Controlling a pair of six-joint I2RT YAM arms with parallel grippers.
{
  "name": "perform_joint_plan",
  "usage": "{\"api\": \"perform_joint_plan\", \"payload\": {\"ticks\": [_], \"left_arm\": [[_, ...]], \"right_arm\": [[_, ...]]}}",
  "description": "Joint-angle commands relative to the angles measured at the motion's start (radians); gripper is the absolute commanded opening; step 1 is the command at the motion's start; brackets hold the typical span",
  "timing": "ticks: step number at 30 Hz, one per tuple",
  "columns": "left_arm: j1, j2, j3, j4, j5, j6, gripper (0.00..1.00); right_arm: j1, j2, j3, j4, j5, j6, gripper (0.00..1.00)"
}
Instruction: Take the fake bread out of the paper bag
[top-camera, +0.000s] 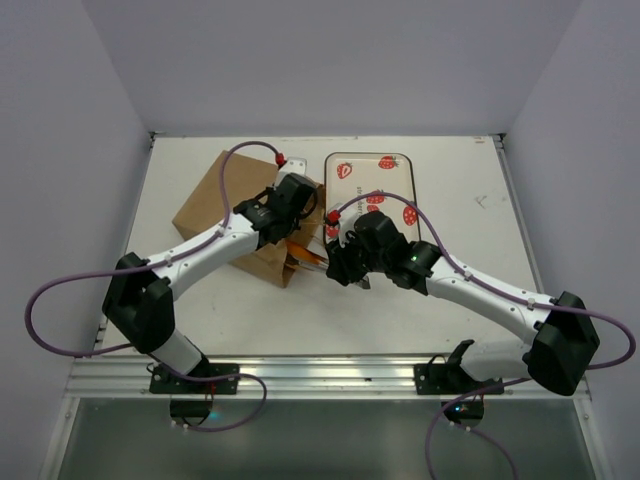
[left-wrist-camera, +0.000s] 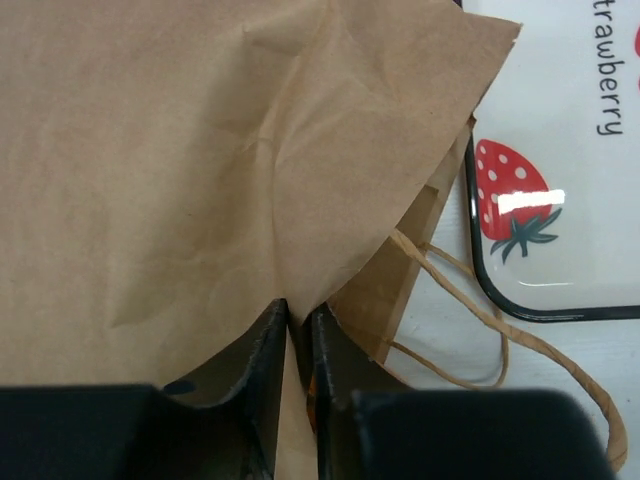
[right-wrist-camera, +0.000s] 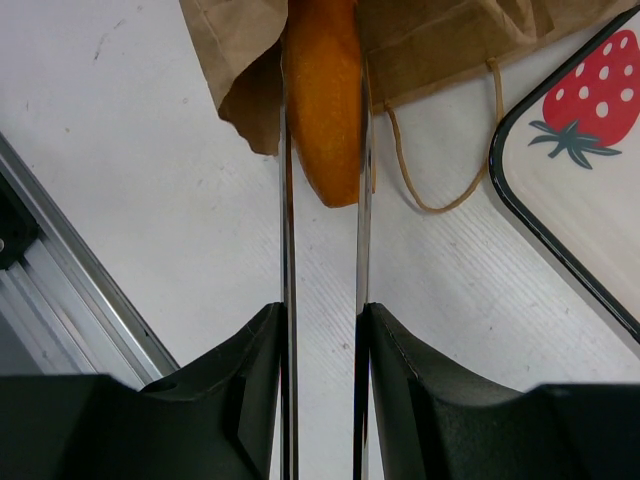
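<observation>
— What did the overhead view give you?

— I saw the paper bag (top-camera: 225, 205) lying on the worktop (top-camera: 250, 320), with the strawberry-print tray (top-camera: 362, 178) beside it. My left gripper (top-camera: 297, 228) sat at the bag's open end. My right gripper (top-camera: 338, 268) faced that same opening from the other side, and a sliver of orange fake bread (top-camera: 310, 256) showed between the two.

— And the left wrist camera?

— There the left gripper was pinched tight on a fold of the bag's upper wall, with paper squeezed between its fingers (left-wrist-camera: 268, 365). The bag filled everything ahead and to the left of it. The loop handles (left-wrist-camera: 470, 330) lay ahead and to its right, with the tray's corner beyond them.

— The right wrist?

— My right gripper was clamped on the metal tongs (right-wrist-camera: 287, 250), whose blades ran straight ahead from between its fingers. The blades squeezed the fake bread, one on each side. The bread's rounded end poked out of the bag's mouth towards the gripper, and the rest was hidden inside. The tray's corner sat ahead on the right.
</observation>
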Motion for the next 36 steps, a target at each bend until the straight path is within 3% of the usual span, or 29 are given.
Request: {"api": "perform_joint_plan", "payload": {"ticks": [1, 9, 22, 36], "left_arm": [[0.036, 0.002, 0.015, -0.027, -0.088, 0.014, 0.16], [0.126, -0.023, -0.036, -0.009, -0.105, 0.068, 0.04], [0.149, -0.031, -0.045, -0.003, -0.116, 0.078, 0.03], [0.246, 0.015, 0.009, -0.03, -0.051, 0.029, 0.04]], "right_arm": [[-0.007, -0.037, 0.003, 0.033, 0.033, 0.004, 0.31], [-0.008, -0.06, 0.0, 0.002, 0.064, 0.001, 0.31], [-0.023, -0.172, 0.017, -0.131, 0.09, 0.016, 0.31], [-0.029, -0.321, 0.024, -0.272, 0.148, 0.056, 0.29]]}}
